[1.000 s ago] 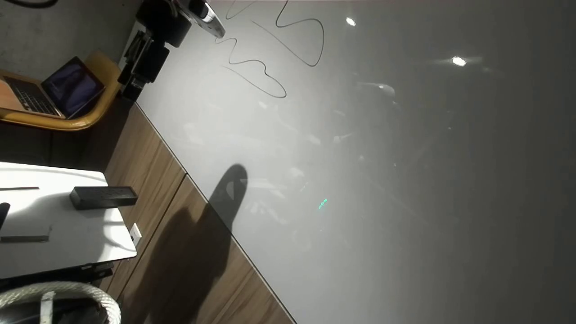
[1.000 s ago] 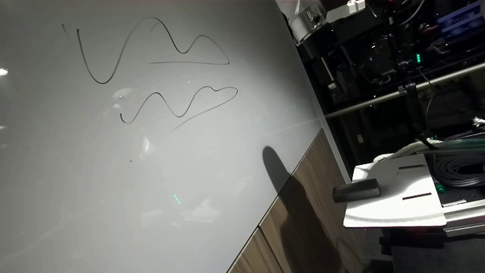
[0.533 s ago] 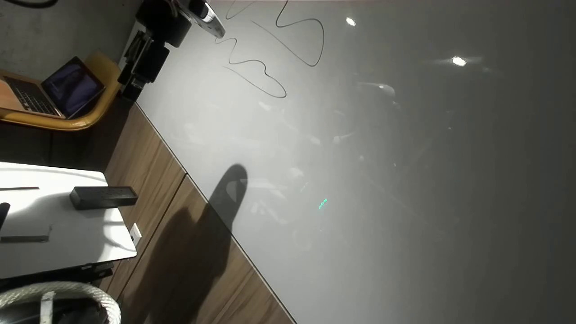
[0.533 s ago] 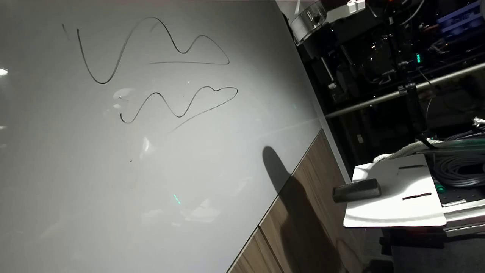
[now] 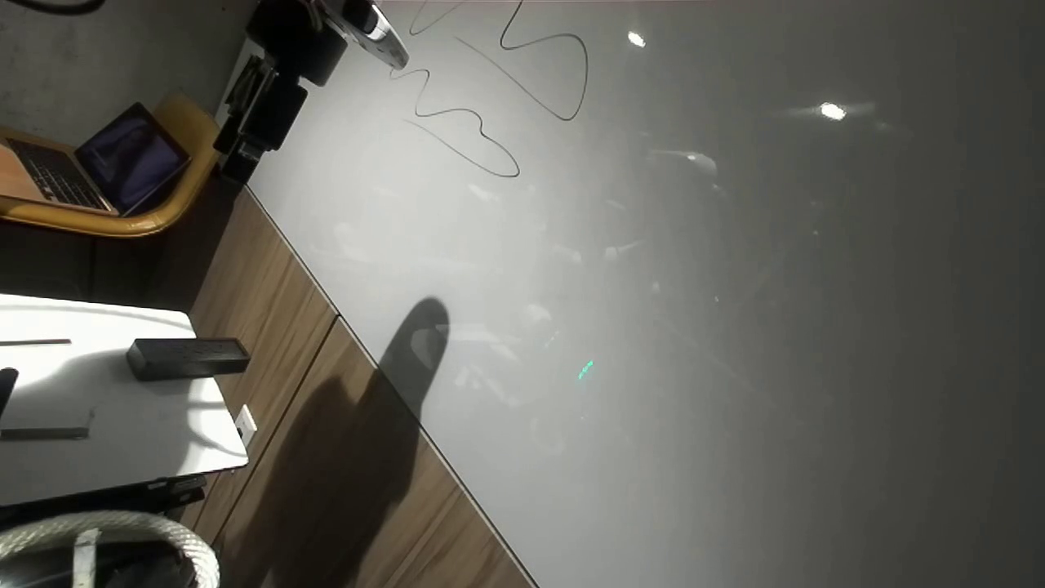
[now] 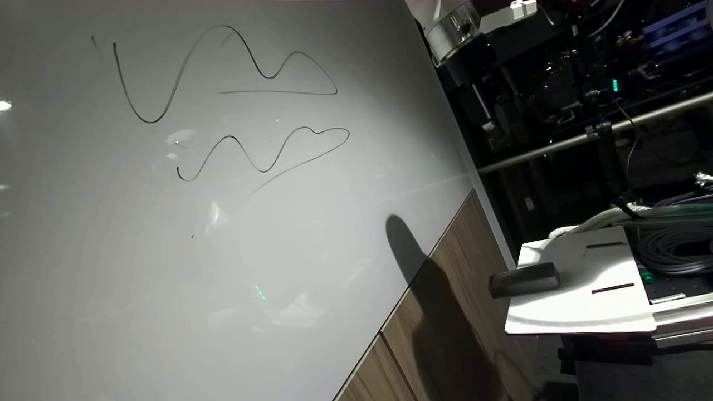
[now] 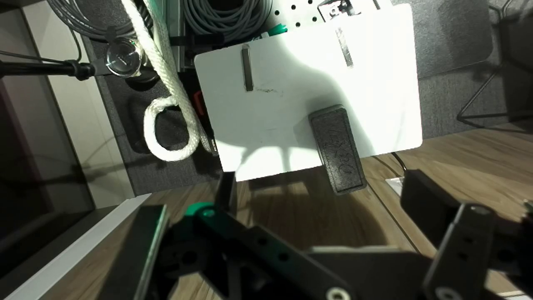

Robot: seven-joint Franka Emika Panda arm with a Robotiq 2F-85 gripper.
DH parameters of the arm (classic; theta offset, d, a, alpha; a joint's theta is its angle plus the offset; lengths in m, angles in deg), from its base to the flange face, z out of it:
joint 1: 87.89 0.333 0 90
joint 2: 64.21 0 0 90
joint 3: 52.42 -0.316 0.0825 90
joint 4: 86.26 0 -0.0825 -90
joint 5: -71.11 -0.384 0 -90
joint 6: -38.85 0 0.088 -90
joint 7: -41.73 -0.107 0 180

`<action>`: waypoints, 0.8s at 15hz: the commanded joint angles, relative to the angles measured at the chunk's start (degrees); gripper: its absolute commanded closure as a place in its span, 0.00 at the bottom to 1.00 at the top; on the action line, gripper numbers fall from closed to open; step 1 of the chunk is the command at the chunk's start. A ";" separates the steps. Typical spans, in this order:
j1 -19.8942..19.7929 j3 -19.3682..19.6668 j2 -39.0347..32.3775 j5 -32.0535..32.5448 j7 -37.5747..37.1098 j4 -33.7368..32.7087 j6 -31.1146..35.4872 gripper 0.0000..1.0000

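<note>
A bump from the gripper (image 7: 320,183), jaws parted and empty, could drop the eraser (image 7: 336,148), which overhangs a long edge of the plate (image 7: 266,125).

You operate in an office-style lab, marked by a scribbled whiteboard (image 6: 250,234), wood-grain panels (image 5: 273,278), a laptop (image 5: 135,159) on a yellow chair (image 5: 147,223), coiled cable (image 7: 233,27) and a perforated plate (image 7: 286,17).

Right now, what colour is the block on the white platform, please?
The block is dark grey, nearly black; the wrist view shows it best.
</note>
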 commanded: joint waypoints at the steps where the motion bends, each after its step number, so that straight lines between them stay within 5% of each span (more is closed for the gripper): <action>1: -0.05 -0.02 -0.02 -0.01 0.04 -0.09 -0.10 0.00; 6: 0.99 -1.40 -0.49 0.19 -0.03 0.73 1.66 0.00; 12: 5.02 -6.06 -2.95 0.09 -0.73 3.55 11.53 0.00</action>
